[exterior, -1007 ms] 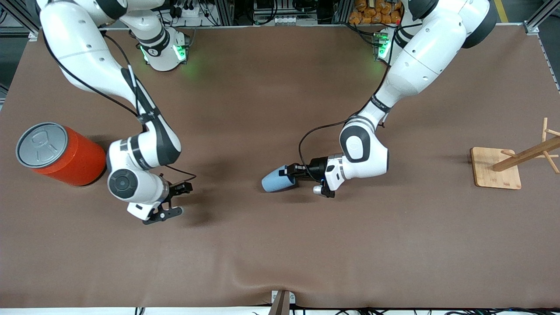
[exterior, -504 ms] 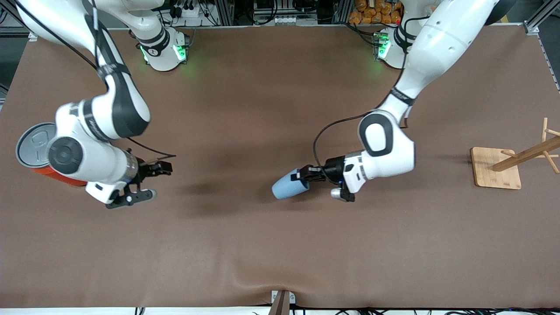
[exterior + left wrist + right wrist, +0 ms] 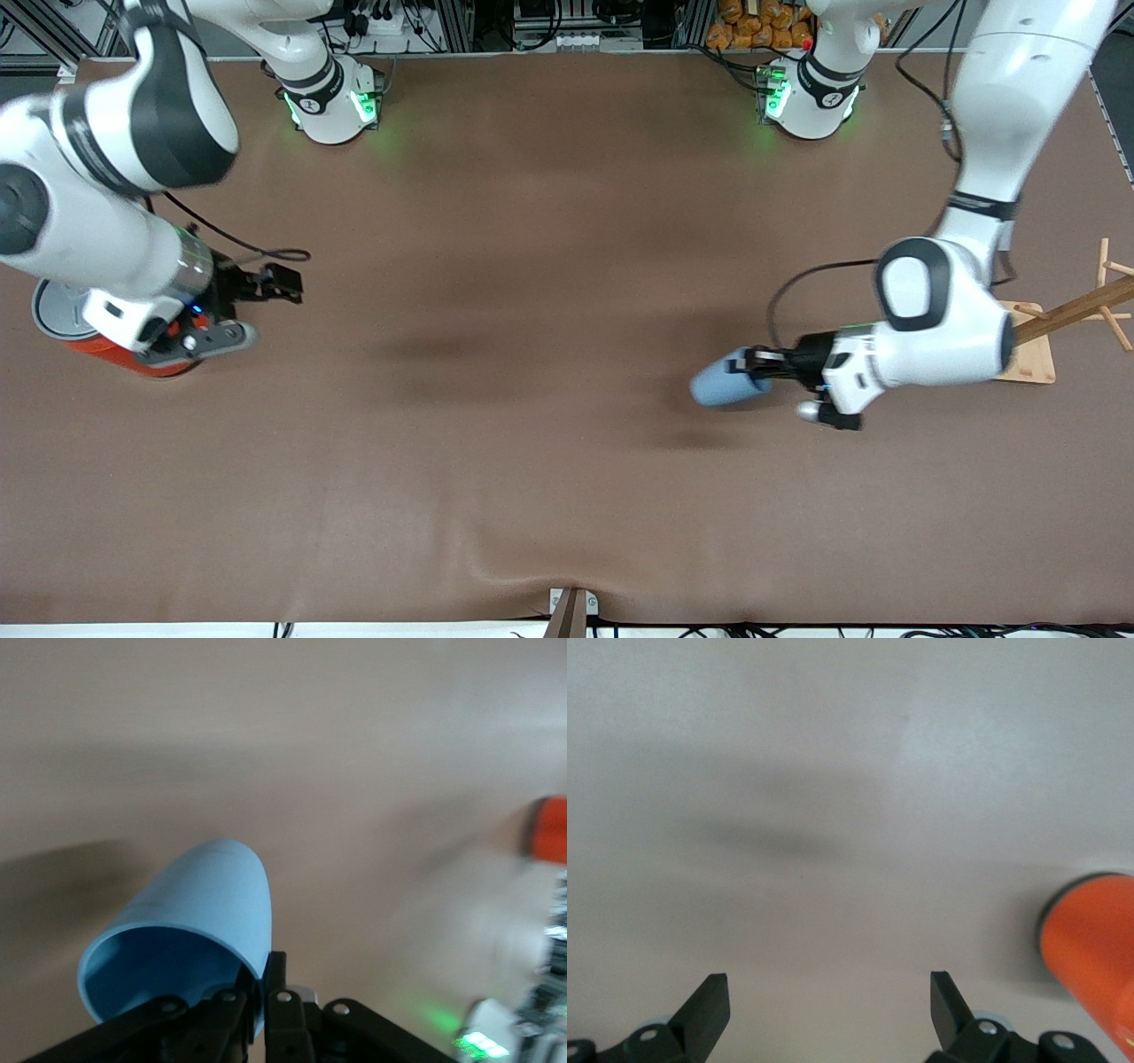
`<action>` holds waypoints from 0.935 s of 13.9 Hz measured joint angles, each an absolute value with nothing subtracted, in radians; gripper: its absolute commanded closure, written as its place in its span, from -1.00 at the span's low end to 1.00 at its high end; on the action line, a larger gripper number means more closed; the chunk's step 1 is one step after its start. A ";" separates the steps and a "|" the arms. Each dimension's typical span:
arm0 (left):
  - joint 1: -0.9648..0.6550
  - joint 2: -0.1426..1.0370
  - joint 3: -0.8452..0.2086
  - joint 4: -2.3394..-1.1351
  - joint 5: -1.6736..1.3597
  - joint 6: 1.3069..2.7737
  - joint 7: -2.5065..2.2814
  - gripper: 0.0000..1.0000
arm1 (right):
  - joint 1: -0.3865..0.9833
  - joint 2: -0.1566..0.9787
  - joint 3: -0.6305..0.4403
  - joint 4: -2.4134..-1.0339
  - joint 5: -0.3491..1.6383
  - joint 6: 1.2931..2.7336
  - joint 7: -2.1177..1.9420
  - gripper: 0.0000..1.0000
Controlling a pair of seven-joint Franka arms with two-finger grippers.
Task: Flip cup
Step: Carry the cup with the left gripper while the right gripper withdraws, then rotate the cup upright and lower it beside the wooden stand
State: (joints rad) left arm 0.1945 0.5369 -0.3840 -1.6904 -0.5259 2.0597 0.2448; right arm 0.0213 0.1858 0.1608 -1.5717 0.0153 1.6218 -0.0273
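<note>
The left claw [image 3: 760, 364] pinches the rim of the small light-blue tapered cup [image 3: 722, 385], held sideways over the brown tabletop [image 3: 549, 266] (the right claw [image 3: 257, 306], spread wide, rises above the orange can [image 3: 115, 353]).

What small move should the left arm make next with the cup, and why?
Probably roll the wrist to bring the rim upward, then lower. The left gripper pinches the cup by its rim wall, held on its side above bare table, clear of the wooden rack. The right gripper rises open above the can.
</note>
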 measured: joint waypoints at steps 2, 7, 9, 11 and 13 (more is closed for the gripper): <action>0.240 0.517 -0.384 -1.678 -0.419 1.987 0.226 1.00 | 0.010 0.141 0.135 -1.572 0.015 1.577 -0.027 -1.00; 0.306 0.451 -0.384 -1.676 -0.115 1.901 0.126 1.00 | 0.004 0.056 -0.014 -1.570 0.047 1.461 -0.091 -1.00; 0.306 0.428 -0.386 -1.678 -0.073 1.886 0.054 1.00 | 0.005 0.014 -0.023 -1.559 0.049 1.422 -0.092 -1.00; 0.302 0.398 -0.388 -1.691 -0.063 1.880 0.020 1.00 | 0.005 -0.014 -0.023 -1.527 0.047 1.391 -0.092 -1.00; 0.302 0.353 -0.388 -1.719 -0.053 1.880 0.012 1.00 | 0.005 -0.023 -0.026 -1.504 0.037 1.379 -0.091 -1.00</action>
